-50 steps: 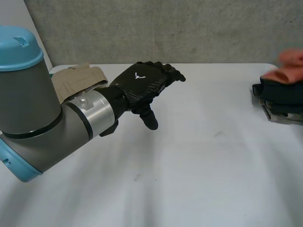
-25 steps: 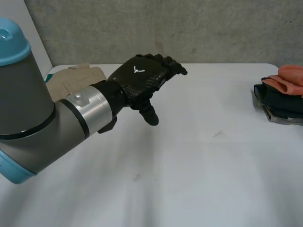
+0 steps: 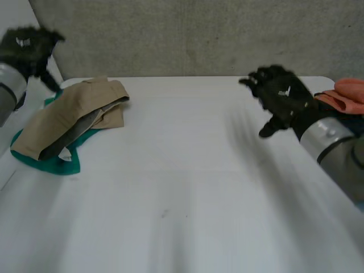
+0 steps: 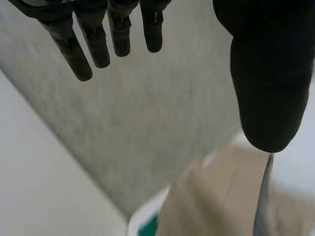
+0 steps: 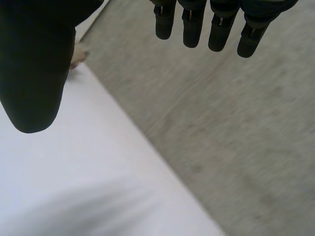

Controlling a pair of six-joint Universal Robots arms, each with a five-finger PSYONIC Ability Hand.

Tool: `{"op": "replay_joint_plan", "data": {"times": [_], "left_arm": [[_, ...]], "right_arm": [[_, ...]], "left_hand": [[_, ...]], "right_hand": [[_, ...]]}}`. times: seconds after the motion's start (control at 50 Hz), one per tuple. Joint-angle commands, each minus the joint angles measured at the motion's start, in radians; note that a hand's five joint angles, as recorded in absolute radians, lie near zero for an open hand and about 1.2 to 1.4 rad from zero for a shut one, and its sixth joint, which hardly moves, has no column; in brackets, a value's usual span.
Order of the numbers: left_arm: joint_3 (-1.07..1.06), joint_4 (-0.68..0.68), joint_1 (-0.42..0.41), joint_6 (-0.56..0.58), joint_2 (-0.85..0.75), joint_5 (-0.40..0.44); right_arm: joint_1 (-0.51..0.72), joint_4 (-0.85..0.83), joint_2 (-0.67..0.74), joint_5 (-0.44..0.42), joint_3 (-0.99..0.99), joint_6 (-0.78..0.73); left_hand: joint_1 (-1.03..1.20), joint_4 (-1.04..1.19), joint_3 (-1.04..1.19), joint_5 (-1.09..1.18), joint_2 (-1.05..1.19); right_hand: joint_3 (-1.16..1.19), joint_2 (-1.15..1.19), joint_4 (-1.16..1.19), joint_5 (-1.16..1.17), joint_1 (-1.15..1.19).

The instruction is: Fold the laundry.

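Note:
A heap of laundry lies at the table's far left: a tan garment (image 3: 79,111) over a grey layer, on top of a teal cloth (image 3: 48,162). The tan garment (image 4: 221,196) lies below my left hand's thumb in the left wrist view. My left hand (image 3: 25,48) hangs in the air above the table's far left corner, fingers straight, holding nothing. My right hand (image 3: 281,96) hovers over the right side of the table, fingers spread and empty. In the wrist views the left fingers (image 4: 96,37) and the right fingers (image 5: 216,24) are straight, with the thumbs held apart.
A stack of folded clothes sits at the table's right edge, a salmon piece (image 3: 347,94) on top of dark ones (image 3: 355,122). The white table (image 3: 182,193) ends at a grey wall (image 3: 199,34) behind.
My left arm has swung from the middle of the table out to the far left corner, uncovering the laundry heap. My right hand has come into view over the right side.

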Motion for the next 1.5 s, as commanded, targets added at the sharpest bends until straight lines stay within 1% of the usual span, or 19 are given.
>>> {"op": "replay_joint_plan", "data": {"times": [0.02, 0.1, 0.22, 0.28, 0.38, 0.44, 0.52, 0.6, 0.7, 0.82, 0.92, 1.02, 1.04, 1.06, 1.08, 1.12, 1.18, 1.3, 1.5], "left_arm": [[0.175, 0.019, 0.073, 0.253, -0.336, 0.105], [0.295, 0.025, 0.136, 0.226, -0.462, 0.153], [0.441, 0.028, 0.147, 0.204, -0.628, 0.185], [0.523, 0.028, 0.149, 0.204, -0.706, 0.191], [0.568, 0.03, 0.138, 0.2, -0.746, 0.184], [0.551, 0.038, 0.115, 0.192, -0.712, 0.171], [0.449, 0.056, 0.052, 0.105, -0.51, 0.126], [0.292, 0.136, -0.017, -0.033, -0.299, 0.109], [0.157, 0.165, -0.168, -0.229, -0.101, 0.096], [0.125, 0.11, -0.383, -0.281, -0.129, 0.021], [0.197, 0.071, -0.566, -0.291, -0.281, -0.164], [0.267, 0.062, -0.65, -0.33, -0.404, -0.206], [0.269, 0.059, -0.658, -0.339, -0.418, -0.206], [0.269, 0.053, -0.666, -0.345, -0.425, -0.204], [0.26, 0.033, -0.684, -0.353, -0.428, -0.197], [0.238, 0.007, -0.699, -0.348, -0.418, -0.185], [0.191, -0.03, -0.695, -0.331, -0.328, -0.181], [0.03, -0.05, -0.574, -0.278, -0.102, -0.175], [-0.294, -0.053, -0.378, 0.008, 0.095, -0.136]], "right_arm": [[-0.012, 0.017, 0.005, 0.003, 0.087, -0.017], [-0.015, 0.016, 0.008, 0.003, 0.13, -0.049], [-0.02, 0.014, 0.006, 0.006, 0.185, -0.088], [-0.02, 0.014, 0.008, 0.005, 0.199, -0.091], [-0.022, 0.016, 0.013, 0.004, 0.207, -0.092], [-0.031, 0.016, 0.011, 0.006, 0.208, -0.092], [-0.045, 0.016, -0.004, 0.008, 0.207, -0.091], [-0.048, 0.017, -0.029, 0.018, 0.196, -0.085], [-0.049, 0.026, -0.07, 0.046, 0.187, -0.075], [-0.049, 0.072, -0.116, 0.121, 0.162, -0.069], [-0.058, 0.075, -0.118, 0.162, 0.152, -0.051], [-0.078, 0.079, -0.118, 0.17, 0.152, -0.048], [-0.081, 0.079, -0.116, 0.17, 0.15, -0.046], [-0.081, 0.08, -0.115, 0.17, 0.15, -0.045], [-0.083, 0.083, -0.115, 0.17, 0.15, -0.042], [-0.081, 0.097, -0.109, 0.17, 0.15, -0.026], [-0.077, 0.118, -0.107, 0.17, 0.146, 0.003], [-0.071, 0.195, -0.101, 0.17, 0.123, 0.101], [0.026, 0.232, 0.006, 0.166, 0.044, 0.348]], "left_hand": [[0.002, 0.007, 0.002, 0.015, 0.007], [0.022, 0.028, 0.022, 0.036, 0.027], [0.037, 0.042, 0.037, 0.051, 0.042], [0.192, 0.198, 0.192, 0.206, 0.197], [1.139, 1.145, 1.139, 1.153, 1.144], [1.141, 1.146, 1.14, 1.154, 1.146], [1.141, 1.146, 1.14, 1.154, 1.146], [1.141, 1.146, 1.14, 1.154, 1.146], [1.141, 1.146, 1.14, 1.154, 1.146], [1.141, 1.146, 1.14, 1.154, 1.146], [1.141, 1.146, 1.14, 1.154, 1.146], [1.141, 1.146, 1.14, 1.154, 1.146], [1.068, 1.074, 1.068, 1.082, 1.073], [0.885, 0.89, 0.884, 0.898, 0.89], [0.511, 0.516, 0.51, 0.524, 0.516], [0.224, 0.229, 0.223, 0.237, 0.229], [0.023, 0.028, 0.022, 0.036, 0.028], [-0.001, 0.004, -0.001, 0.013, 0.004], [-0.033, -0.028, -0.034, -0.02, -0.028]], "right_hand": [[-0.039, -0.039, -0.04, -0.052, -0.058], [-0.039, -0.039, -0.04, -0.052, -0.058], [-0.039, -0.039, -0.04, -0.052, -0.058], [-0.039, -0.039, -0.04, -0.052, -0.058], [-0.039, -0.039, -0.04, -0.052, -0.058], [-0.039, -0.039, -0.04, -0.052, -0.058], [-0.039, -0.039, -0.04, -0.052, -0.058], [-0.039, -0.039, -0.04, -0.052, -0.058], [-0.039, -0.039, -0.04, -0.052, -0.058], [-0.039, -0.039, -0.04, -0.052, -0.058], [-0.039, -0.039, -0.04, -0.052, -0.058], [-0.039, -0.039, -0.04, -0.052, -0.058], [-0.039, -0.039, -0.04, -0.052, -0.058], [-0.039, -0.039, -0.04, -0.052, -0.058], [-0.039, -0.039, -0.04, -0.052, -0.058], [-0.039, -0.039, -0.04, -0.052, -0.058], [-0.039, -0.039, -0.04, -0.052, -0.058], [-0.039, -0.039, -0.04, -0.052, -0.058], [-0.039, -0.039, -0.04, -0.052, -0.058]]}}
